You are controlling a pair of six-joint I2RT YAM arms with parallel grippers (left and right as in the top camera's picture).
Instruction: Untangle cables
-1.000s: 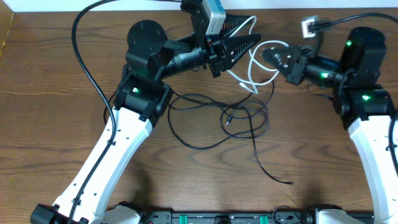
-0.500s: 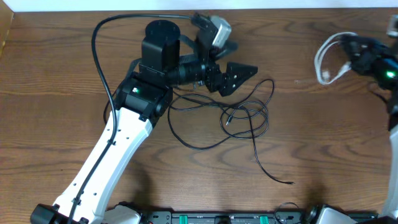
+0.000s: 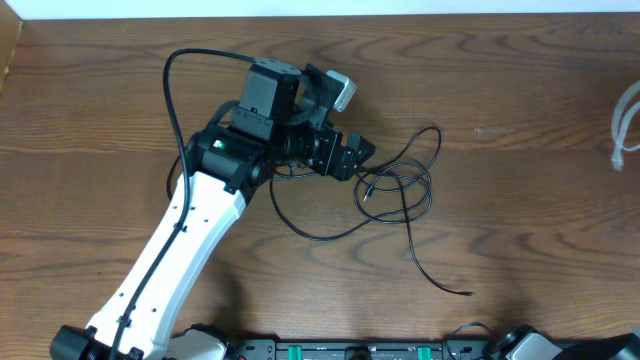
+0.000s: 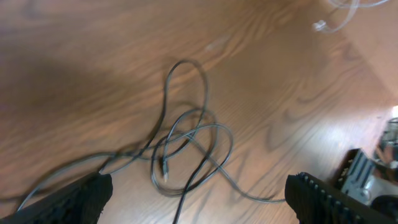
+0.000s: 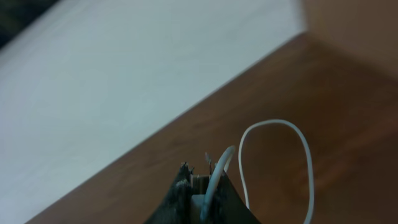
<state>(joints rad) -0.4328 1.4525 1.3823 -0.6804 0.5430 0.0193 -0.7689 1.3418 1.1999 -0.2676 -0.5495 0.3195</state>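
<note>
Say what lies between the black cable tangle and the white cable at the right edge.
Only bare wood table, in the overhead view; the white cable is well apart from the black cable tangle.

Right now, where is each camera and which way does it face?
Overhead: above the table, looking straight down on black cables, left arm, and white cable at right edge.
Left wrist: on that arm, looking down at the black cables; open left claw tips in bottom corners.
Right wrist: behind the right claw, shut on the white cable, facing the table's edge.
Shared: the first two show the black cables.
</note>
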